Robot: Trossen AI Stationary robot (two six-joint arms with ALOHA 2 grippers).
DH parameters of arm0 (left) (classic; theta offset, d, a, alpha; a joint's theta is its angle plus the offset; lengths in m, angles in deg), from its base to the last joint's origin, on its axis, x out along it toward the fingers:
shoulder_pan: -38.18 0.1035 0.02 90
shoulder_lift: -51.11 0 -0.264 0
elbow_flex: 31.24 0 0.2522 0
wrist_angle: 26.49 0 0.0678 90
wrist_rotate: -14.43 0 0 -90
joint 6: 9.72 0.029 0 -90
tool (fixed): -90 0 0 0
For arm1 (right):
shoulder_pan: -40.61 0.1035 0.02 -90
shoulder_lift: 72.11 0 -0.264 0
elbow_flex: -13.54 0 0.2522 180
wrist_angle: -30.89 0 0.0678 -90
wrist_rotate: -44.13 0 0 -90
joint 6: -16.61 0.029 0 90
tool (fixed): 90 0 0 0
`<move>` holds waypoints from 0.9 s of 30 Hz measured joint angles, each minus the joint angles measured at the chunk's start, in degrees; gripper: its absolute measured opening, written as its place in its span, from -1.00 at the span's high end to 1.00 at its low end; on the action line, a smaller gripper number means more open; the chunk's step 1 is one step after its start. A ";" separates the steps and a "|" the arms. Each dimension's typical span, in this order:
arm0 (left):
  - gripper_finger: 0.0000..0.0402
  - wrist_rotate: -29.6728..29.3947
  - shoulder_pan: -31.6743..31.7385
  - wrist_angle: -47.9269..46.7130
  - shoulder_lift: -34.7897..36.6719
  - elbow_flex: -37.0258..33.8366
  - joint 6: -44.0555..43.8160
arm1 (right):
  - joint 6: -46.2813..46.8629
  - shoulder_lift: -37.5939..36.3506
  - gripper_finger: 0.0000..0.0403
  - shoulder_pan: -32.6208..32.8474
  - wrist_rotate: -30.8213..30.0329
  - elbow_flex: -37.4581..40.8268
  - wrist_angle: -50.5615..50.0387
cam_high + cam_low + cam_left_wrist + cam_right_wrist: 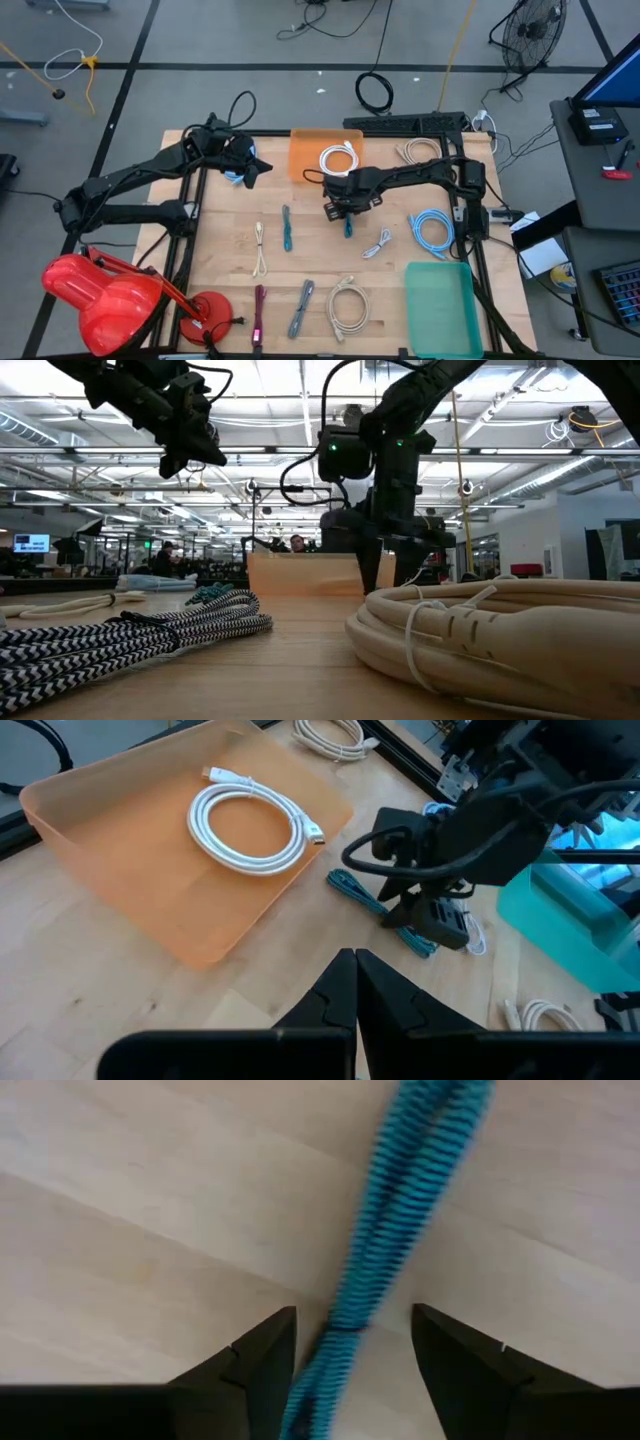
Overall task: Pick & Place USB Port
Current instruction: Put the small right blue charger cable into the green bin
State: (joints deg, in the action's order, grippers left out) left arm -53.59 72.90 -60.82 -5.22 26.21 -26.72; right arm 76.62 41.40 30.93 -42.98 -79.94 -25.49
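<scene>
The right gripper [355, 1350] is down at the table [300, 260], just in front of the orange tray [308, 152], with its fingers [262, 1348] spread apart on either side of a teal braided cable [400, 1210] that lies on the wood; they do not yet pinch it. In the orange tray rests a coiled white cable [250, 818]. The left gripper [355, 982] hovers raised beside the tray's left edge, fingers pressed together and empty. A teal tray [445, 305] sits well away from the orange tray, toward the table's front right corner.
</scene>
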 joint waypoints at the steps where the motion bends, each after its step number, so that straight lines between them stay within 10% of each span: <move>1: 0.99 0.00 0.00 -0.07 0.00 0.00 0.00 | 0.02 -0.03 0.14 0.00 -0.04 0.45 0.43; 12: 0.98 -0.72 0.00 -0.29 0.00 0.00 0.07 | -3.96 -1.20 0.91 0.47 0.36 1.94 2.53; 27: 0.98 -1.09 0.01 -0.36 0.00 0.00 0.20 | -15.13 -25.63 0.93 4.65 3.35 1.88 -3.96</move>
State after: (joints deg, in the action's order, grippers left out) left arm -54.68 72.91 -61.18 -5.22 26.21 -26.52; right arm 61.49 15.77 35.58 -39.63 -78.06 -29.45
